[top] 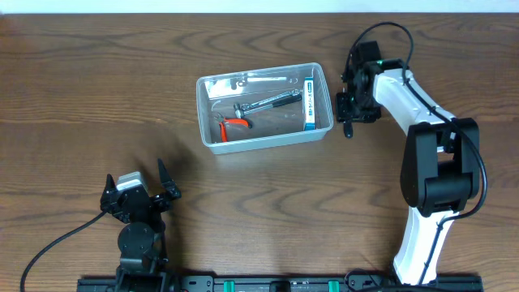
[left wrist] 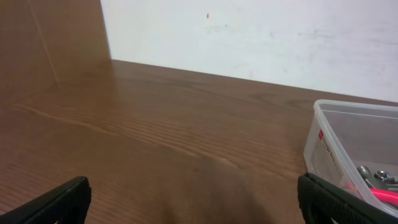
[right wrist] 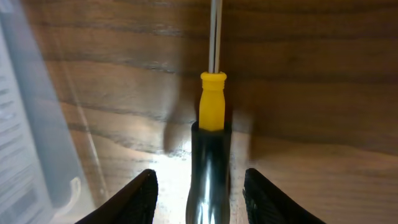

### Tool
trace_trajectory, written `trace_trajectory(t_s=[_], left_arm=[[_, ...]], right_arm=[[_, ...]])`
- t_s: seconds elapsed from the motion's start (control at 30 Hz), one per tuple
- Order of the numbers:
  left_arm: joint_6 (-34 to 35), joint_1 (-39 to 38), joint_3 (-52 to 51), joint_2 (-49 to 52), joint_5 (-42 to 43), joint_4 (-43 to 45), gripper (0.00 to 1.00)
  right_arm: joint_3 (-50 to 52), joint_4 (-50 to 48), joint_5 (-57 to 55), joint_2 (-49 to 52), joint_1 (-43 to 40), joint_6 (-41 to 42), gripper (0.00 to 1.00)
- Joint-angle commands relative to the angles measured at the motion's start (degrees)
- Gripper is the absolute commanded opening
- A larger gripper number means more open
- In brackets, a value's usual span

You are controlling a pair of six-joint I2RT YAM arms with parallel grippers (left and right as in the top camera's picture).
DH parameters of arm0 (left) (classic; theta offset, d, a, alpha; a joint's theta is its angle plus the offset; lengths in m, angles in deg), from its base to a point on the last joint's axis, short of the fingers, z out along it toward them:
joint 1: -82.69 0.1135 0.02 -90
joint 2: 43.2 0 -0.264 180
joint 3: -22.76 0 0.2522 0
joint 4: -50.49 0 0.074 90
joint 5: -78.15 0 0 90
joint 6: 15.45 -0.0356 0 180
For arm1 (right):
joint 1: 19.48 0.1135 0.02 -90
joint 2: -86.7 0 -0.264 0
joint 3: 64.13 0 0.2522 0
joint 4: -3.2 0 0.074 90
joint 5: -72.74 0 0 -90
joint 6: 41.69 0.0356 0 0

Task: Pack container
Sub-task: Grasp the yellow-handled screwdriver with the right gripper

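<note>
The clear plastic container [top: 207, 113] sits at the table's middle back and holds a metal wrench [top: 268, 102], red-handled pliers [top: 235, 124] and a blue-and-white box [top: 308, 101]. My right gripper [top: 348, 107] is just right of the container. In the right wrist view, the right gripper [right wrist: 199, 177] is open, with a finger on each side of a screwdriver [right wrist: 212, 102] that has a black handle, yellow collar and metal shaft and lies on the wood. Gaps show on both sides. The container's wall [right wrist: 31, 124] is at the left. My left gripper [top: 138, 182] is open and empty near the front left.
The left wrist view shows the left gripper [left wrist: 193, 205] over bare wood, with the container's corner [left wrist: 329, 134] at the right and a white wall behind. The right arm's base [top: 355, 282] stands at the front right.
</note>
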Motion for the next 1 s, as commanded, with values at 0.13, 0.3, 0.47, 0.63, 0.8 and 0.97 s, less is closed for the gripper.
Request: trace_trajectory(t_s=[0.13,0.3,0.47,0.63,0.8,0.97], left_arm=[[-0.1,0.1,-1.4,-0.2,-0.9,-1.5,0.98],[-0.1,0.1,-1.4,-0.2,-0.9,-1.5,0.98],[-0.1,0.1,-1.4,-0.2,-0.9,-1.5,0.98],[-0.1,0.1,-1.4,-0.2,-0.9,-1.5,0.98],[-0.1,0.1,-1.4,-0.2,-0.9,-1.5,0.98],[-0.1,0.1,-1.4,-0.2,-0.9,-1.5,0.98]], right_arm=[[3.8,-3.0,0.2,0.3,0.4,1.6,0.42],[3.8,-3.2,0.2,0.3,0.4,1.6,0.29],[3.8,-3.2,0.2,0.3,0.4,1.6,0.18],[2.6,-2.3,-0.6,-0.2,-0.3,1.3,0.16],[-5.5,4.1,-0.6,-4.5,-2.7,0.5,0.12],[-16.5,9.4,1.8,-11.3,-2.2,0.5,0.02]])
